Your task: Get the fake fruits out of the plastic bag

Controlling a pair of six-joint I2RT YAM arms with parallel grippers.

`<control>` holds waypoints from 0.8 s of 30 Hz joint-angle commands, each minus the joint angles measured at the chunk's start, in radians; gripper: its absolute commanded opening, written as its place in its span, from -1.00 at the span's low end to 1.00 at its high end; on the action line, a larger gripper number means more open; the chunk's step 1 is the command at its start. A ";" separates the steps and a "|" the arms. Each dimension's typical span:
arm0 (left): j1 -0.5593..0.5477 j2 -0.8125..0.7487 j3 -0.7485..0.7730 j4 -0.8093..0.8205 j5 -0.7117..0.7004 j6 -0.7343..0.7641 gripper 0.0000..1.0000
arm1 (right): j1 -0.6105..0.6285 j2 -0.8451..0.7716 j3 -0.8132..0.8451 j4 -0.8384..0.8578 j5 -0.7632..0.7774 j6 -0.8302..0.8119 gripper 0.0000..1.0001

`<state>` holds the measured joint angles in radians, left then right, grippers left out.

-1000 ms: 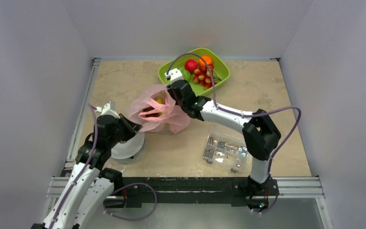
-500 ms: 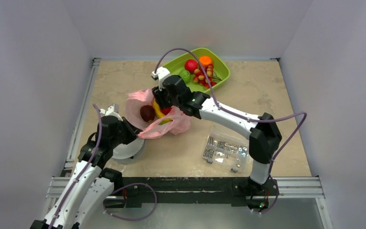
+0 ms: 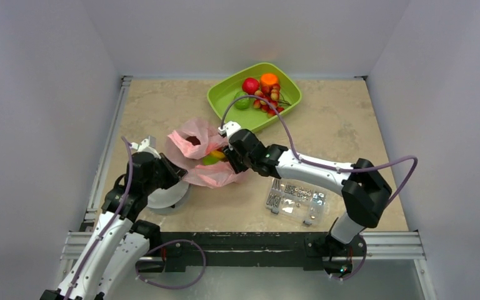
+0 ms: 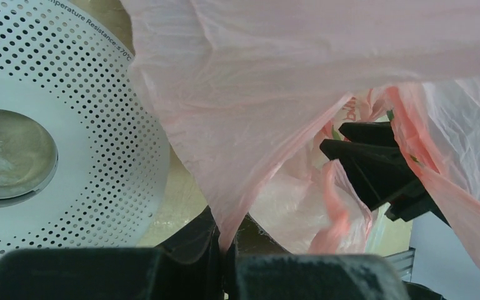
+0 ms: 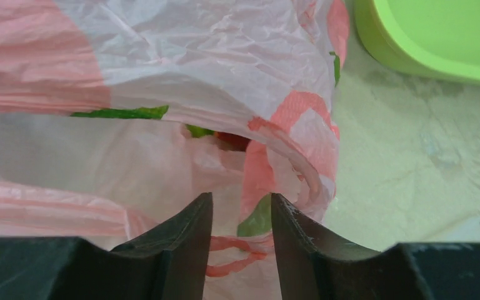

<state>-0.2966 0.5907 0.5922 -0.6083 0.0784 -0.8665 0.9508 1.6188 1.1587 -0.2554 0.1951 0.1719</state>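
Observation:
The pink plastic bag [image 3: 199,157] lies crumpled at the table's middle left. A yellow-green fruit [image 3: 211,157] and a dark one [image 3: 194,140] show at its mouth. My left gripper [image 3: 174,167] is shut on the bag's near left edge; in the left wrist view the jaws [image 4: 228,245] pinch a fold of the bag [image 4: 256,94]. My right gripper [image 3: 228,156] is open at the bag's right side. In the right wrist view its fingers [image 5: 242,209] stand apart just before the bag [image 5: 194,62], with a bit of red fruit [image 5: 232,141] seen through an opening.
A green tray [image 3: 287,94] at the back holds a red apple [image 3: 250,85], an orange [image 3: 269,79], a green fruit [image 3: 242,103] and small red fruits [image 3: 269,100]. A clear box of small parts [image 3: 297,200] lies near right. A white perforated disc [image 3: 162,195] sits under my left arm.
My right gripper has left the bag's top opening and come down and nearer, to the bag's right side. The bag has sagged lower. My left gripper kept its hold.

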 commanded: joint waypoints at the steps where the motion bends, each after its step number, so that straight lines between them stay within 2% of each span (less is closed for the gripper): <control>1: -0.001 -0.007 0.029 0.032 0.033 0.036 -1.00 | -0.004 -0.066 0.014 -0.036 0.158 -0.028 -0.23; 4: -0.001 0.017 0.013 0.054 0.089 0.040 -1.00 | 0.008 -0.103 0.067 -0.052 0.064 -0.028 -0.23; 7: -0.001 0.029 -0.006 0.081 0.128 0.037 -1.00 | 0.027 -0.112 0.081 0.033 -0.083 0.006 -0.19; 12: -0.001 0.032 0.001 0.094 0.155 0.033 -1.00 | 0.027 0.015 0.154 0.131 -0.145 0.079 -0.20; 18: -0.001 0.035 0.029 0.070 0.170 0.056 -1.00 | 0.025 0.189 0.269 0.182 -0.039 0.043 -0.21; 24: -0.001 0.028 0.012 0.066 0.177 0.057 -1.00 | 0.025 0.291 0.364 0.121 0.165 -0.058 -0.14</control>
<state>-0.2966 0.6266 0.5907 -0.5625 0.2272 -0.8352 0.9787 1.9099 1.4467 -0.1371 0.1967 0.1905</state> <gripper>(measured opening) 0.004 0.409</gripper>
